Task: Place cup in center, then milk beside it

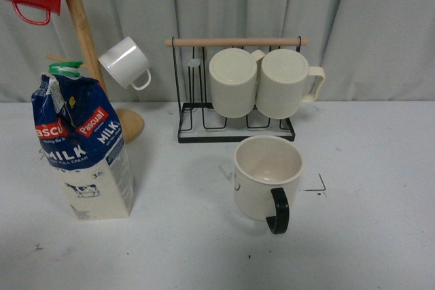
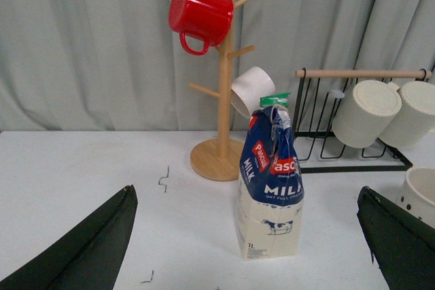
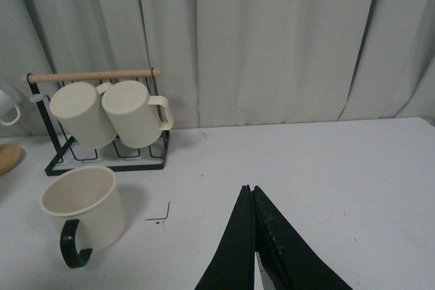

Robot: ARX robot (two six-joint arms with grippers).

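While neither arm shows in the front view, each wrist camera catches its own pincer. The left gripper (image 2: 246, 191) is held low and level over the table (image 1: 190, 249), pointing at the milk (image 1: 85, 147). Its two dark fingers (image 2: 102, 242) are spread wide with nothing between them, and they stop short of the carton without touching it. The right gripper (image 3: 250, 191) also reaches out over bare tabletop. Its fingers are pressed together to a single tip and hold nothing.

The cup (image 1: 267, 174) stands upright just in front of the wire rack (image 1: 234, 134), its black handle turned toward the robot, near the middle of the table and apart from the right gripper. A small black corner mark (image 1: 319, 185) lies just beside it. The milk stands upright on the left part of the table, near the round base of the wooden mug tree (image 1: 81, 25), well apart from the cup. Two plain mugs (image 1: 233, 81) rest upside down in the rack.
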